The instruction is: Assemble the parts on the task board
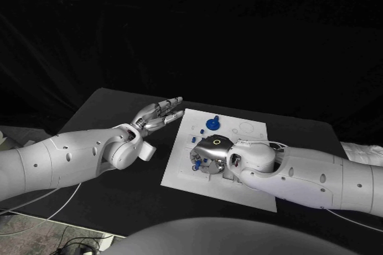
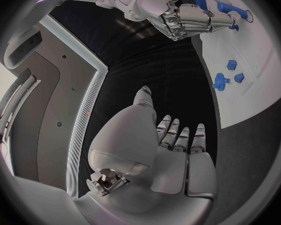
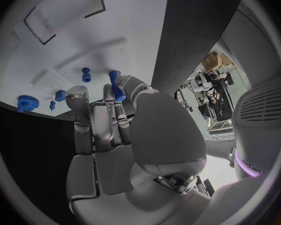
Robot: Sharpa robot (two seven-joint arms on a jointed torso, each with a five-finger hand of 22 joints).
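Observation:
The white task board [image 1: 249, 184] lies mid-table. My right hand [image 1: 209, 152] is bent down over its left middle and pinches a long blue peg [image 3: 117, 85] between thumb and fingers; the peg [image 2: 227, 8] sticks out of that hand [image 2: 189, 15] just above the board [image 2: 256, 45]. A blue gear [image 1: 213, 123] sits near the far edge, with small blue parts [image 1: 195, 138] just in front of it. The right wrist view shows the gear [image 3: 28, 102], a small blue block [image 3: 60, 95] and a short blue peg [image 3: 86, 74] on the board [image 3: 53, 40]. My left hand [image 1: 160, 116] hovers by the board's far left corner, fingers straight, holding nothing.
The black table [image 1: 112, 114] runs round the board, with bare room on the left and behind it. Outlined recesses [image 1: 246, 125] mark the board's far right part. A white cable [image 1: 48, 199] hangs from my left arm.

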